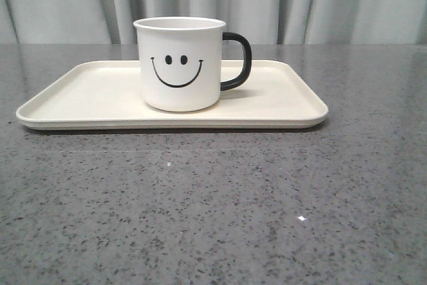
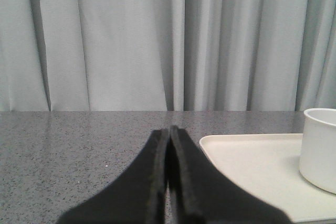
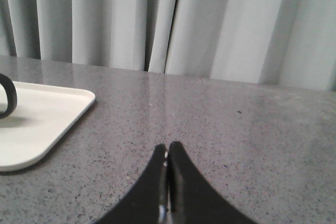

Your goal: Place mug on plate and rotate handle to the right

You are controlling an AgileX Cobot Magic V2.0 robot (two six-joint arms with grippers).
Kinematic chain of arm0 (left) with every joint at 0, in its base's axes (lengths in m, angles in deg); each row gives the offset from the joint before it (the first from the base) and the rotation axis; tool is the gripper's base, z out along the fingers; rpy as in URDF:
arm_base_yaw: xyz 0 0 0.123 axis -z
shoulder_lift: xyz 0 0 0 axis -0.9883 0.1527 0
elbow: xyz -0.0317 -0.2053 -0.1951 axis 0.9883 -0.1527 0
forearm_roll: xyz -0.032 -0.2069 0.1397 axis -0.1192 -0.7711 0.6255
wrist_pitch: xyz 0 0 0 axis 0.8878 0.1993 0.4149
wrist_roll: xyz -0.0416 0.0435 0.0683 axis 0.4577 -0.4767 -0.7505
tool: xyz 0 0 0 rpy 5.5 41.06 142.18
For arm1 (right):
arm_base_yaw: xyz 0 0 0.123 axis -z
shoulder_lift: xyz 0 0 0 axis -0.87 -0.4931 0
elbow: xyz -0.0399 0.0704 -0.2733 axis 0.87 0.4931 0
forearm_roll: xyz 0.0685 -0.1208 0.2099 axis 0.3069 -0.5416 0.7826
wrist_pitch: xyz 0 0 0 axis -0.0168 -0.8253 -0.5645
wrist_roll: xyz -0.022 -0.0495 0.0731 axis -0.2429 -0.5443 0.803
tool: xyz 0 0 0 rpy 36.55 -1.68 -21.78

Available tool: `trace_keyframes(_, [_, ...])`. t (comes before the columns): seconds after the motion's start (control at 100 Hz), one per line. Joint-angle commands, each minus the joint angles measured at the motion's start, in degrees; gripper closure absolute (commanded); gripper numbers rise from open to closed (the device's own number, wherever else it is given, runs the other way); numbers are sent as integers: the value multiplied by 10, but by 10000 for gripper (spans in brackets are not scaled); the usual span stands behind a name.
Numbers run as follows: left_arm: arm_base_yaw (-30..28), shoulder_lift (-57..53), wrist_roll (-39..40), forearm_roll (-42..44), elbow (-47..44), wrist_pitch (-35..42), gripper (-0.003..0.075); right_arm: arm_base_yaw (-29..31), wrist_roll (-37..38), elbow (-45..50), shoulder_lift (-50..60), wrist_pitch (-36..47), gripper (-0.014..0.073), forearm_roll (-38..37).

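Here, in the front view, a cream-coloured rectangular plate lies flat on the grey speckled tabletop, its long side running across the scene. The white mug stands upright on the plate, a little right of its middle, with the black smiley face print turned toward the camera. The glossy black handle sticks out at the mug's 3 o'clock, pointing right, and its shadow falls on the plate just beneath it. Pale pleated curtains hang behind the far edge of the tabletop. Neither arm shows in this view.

In the left wrist view, the left claw hangs above bare tabletop with its two black fingers pressed together, closed with nothing between them. The near corner of the plate lies at about 4 o'clock from the fingertips, apart from them, and the white wall of the mug stands on it farther along.

In the right wrist view, the right claw is likewise closed flat, empty, over the tabletop. The plate's rounded corner sits at about 10 o'clock from its tips, well apart, and a curve of the black handle shows at the picture's edge.
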Motion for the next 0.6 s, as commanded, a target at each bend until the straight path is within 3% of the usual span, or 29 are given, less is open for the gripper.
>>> trace_keyframes(0.0, [-1, -18, 5, -1, -5, 45, 740, 0, 0, 5, 11, 55, 654, 1])
trace_keyframes(0.59, [-1, -17, 5, -1, -5, 45, 740, 0, 4, 38, 11, 52, 654, 4])
